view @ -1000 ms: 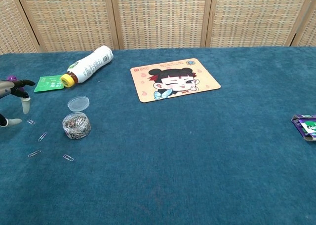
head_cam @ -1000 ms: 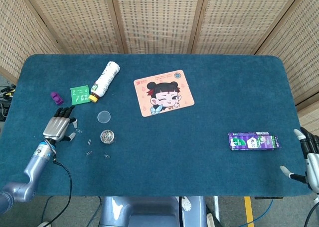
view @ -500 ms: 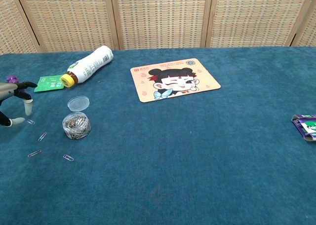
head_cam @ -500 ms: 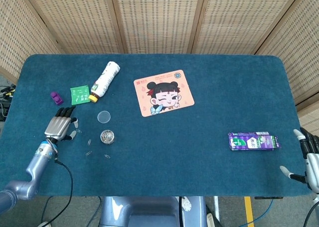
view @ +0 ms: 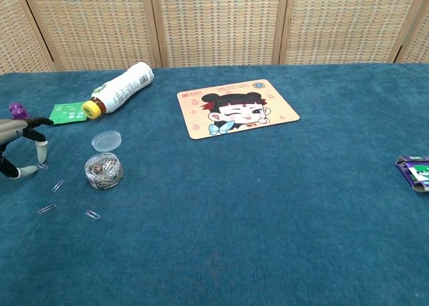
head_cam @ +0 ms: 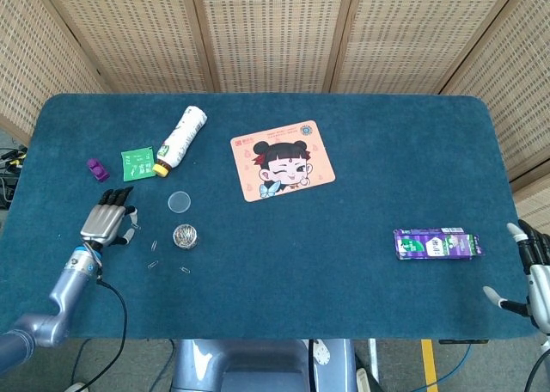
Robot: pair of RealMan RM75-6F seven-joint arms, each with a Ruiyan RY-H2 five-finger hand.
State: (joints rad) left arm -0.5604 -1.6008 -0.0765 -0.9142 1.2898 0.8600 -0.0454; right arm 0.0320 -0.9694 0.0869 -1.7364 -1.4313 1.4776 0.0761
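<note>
Blue felt tabletop (head_cam: pixel 344 263): left hand (head_cam: pixel 107 221), fingers spread and holding nothing, hovers over a loose paper clip (view: pixel 41 166) beside the clip jar (view: pixel 103 170); thin, light, slippery wire, best pinched across its width.

Lab: wicker screens (head_cam: pixel 275 31), blue-clothed table (head_cam: pixel 361 289)

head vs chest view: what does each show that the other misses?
Head view only: the right hand at the table's right edge, fingers apart and holding nothing, and the whole purple box.

Chest view only: nothing extra; the box is cut off at the frame edge, and the right hand is out of frame.

Both: the left hand over loose clips, the clip jar, its lid, the bottle, the green packet, the purple toy and the mat.
</note>
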